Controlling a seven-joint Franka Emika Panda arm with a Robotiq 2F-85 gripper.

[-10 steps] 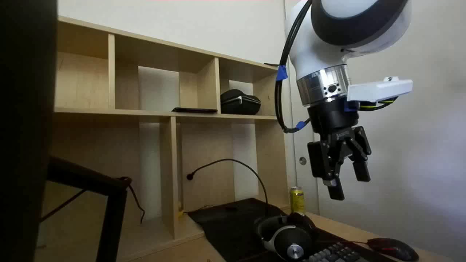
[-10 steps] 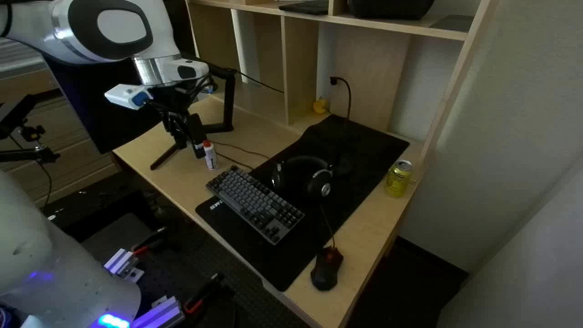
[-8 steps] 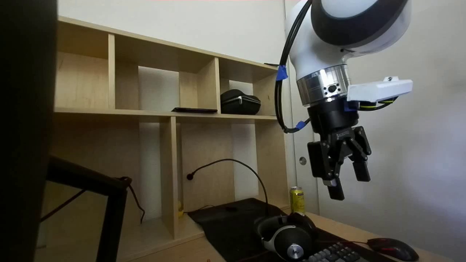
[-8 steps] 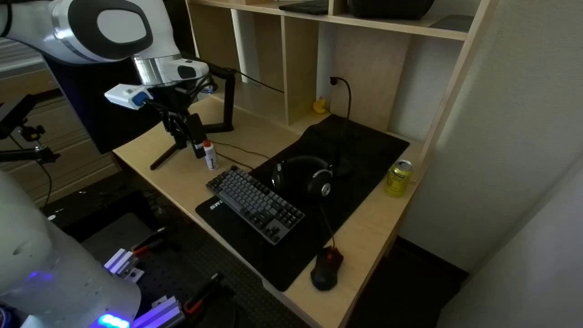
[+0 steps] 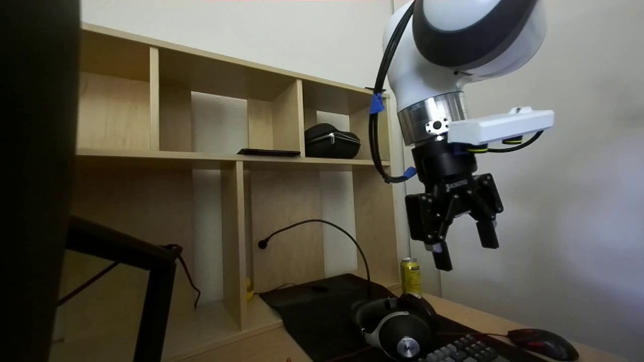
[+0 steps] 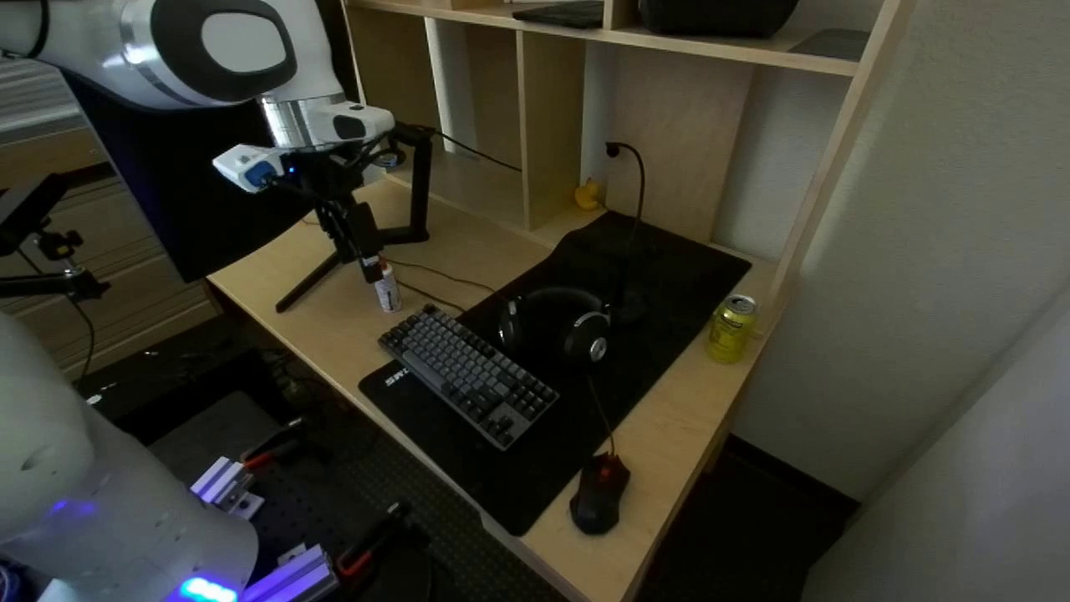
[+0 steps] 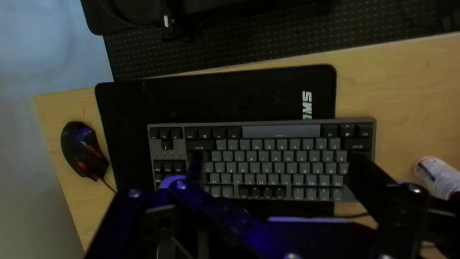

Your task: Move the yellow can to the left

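At the back of the scene, a pale wooden shelf unit (image 5: 233,226) rises above a desk (image 6: 669,418) of similar wood. The white arm (image 5: 427,75) reaches over the desk, its wrist pointing down. A black mat (image 6: 535,477) stretches across the desk, and on it lies a keyboard (image 6: 468,376), one end of which overhangs the mat. The gripper (image 5: 465,248) hangs above the desk with its two fingers spread wide; in the wrist view the keyboard shows between them. Headphones (image 6: 585,337) rest on the mat near the keyboard, and a black zipped case (image 5: 332,143) sits on the upper shelf. The yellow can (image 6: 731,330) stands upright on the desk just beside the mat, near the end panel of the shelf unit and well apart from the gripper. The dark mouse (image 6: 599,495) lies on the wood along the same side of the mat as the can. A white bottle (image 6: 388,294) with a red cap stands near the keyboard's end, partly hidden by the gripper in an exterior view. A yellow duck (image 6: 588,195) sits beside a lower shelf divider.
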